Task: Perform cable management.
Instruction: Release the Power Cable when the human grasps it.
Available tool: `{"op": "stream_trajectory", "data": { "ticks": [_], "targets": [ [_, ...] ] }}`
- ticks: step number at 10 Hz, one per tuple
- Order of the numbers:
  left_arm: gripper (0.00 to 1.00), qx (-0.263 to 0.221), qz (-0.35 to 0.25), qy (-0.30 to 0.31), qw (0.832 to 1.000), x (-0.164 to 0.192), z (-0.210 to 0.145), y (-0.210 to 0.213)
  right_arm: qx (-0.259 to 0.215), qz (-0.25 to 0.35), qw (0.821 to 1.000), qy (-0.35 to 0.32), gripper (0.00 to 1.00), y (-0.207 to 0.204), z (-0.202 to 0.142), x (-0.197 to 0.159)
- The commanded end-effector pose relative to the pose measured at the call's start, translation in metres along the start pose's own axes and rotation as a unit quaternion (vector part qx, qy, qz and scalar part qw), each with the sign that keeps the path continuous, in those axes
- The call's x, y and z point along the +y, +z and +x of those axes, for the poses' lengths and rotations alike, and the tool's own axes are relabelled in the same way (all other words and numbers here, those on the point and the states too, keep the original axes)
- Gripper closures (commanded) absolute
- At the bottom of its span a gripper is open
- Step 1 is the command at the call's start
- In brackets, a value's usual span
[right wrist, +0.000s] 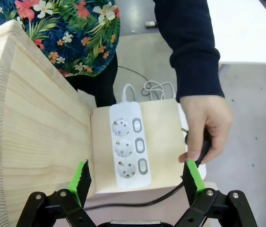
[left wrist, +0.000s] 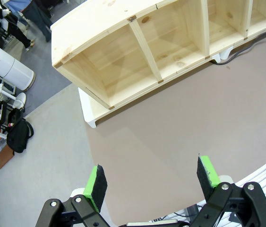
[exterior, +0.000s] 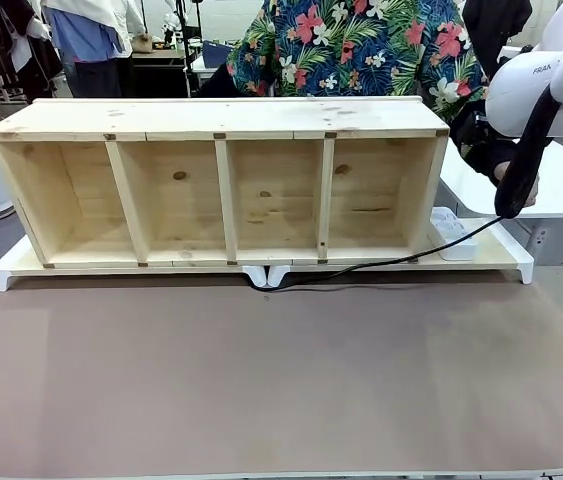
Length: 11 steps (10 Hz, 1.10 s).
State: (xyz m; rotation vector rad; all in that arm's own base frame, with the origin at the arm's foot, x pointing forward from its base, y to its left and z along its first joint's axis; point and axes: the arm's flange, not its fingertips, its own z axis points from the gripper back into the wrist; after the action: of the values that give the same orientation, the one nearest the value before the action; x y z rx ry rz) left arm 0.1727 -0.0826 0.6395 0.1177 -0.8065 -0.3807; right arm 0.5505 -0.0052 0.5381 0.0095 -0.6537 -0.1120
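The thin black cable [exterior: 381, 264] runs from under the middle of the wooden shelf [exterior: 221, 180] across the white base to its right end. There a person's hand [right wrist: 206, 120] in a dark sleeve grips the cable's black end [right wrist: 203, 144]. A stretch of the cable [right wrist: 163, 195] lies along the board's near edge. My right gripper [right wrist: 137, 182] hovers open above the white power strip [right wrist: 128, 144], holding nothing, with the hand just beyond one green pad [right wrist: 194, 177]. High over the brown tabletop, my left gripper [left wrist: 151, 178] is open and holds nothing.
The shelf [left wrist: 147, 42] has several open compartments and stands on a white base [exterior: 21, 262]. A person in a floral shirt [exterior: 361, 45] stands behind it. A white side table [exterior: 561, 185] is at the far right. The brown tabletop [exterior: 281, 380] lies in front.
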Motion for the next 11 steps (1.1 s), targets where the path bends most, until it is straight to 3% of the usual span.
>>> {"op": "stream_trajectory", "data": {
  "ticks": [1,11],
  "targets": [
    [0.00,-0.005,-0.001,-0.002,1.000,0.0009,0.0012,-0.0008,0.002,0.000,1.000,-0.003,0.00,-0.0008,-0.0005,0.0003],
    [0.00,-0.005,-0.001,-0.002,1.000,0.0009,0.0012,-0.0008,0.002,0.000,1.000,-0.003,0.00,-0.0008,-0.0005,0.0003]
  ]
}}
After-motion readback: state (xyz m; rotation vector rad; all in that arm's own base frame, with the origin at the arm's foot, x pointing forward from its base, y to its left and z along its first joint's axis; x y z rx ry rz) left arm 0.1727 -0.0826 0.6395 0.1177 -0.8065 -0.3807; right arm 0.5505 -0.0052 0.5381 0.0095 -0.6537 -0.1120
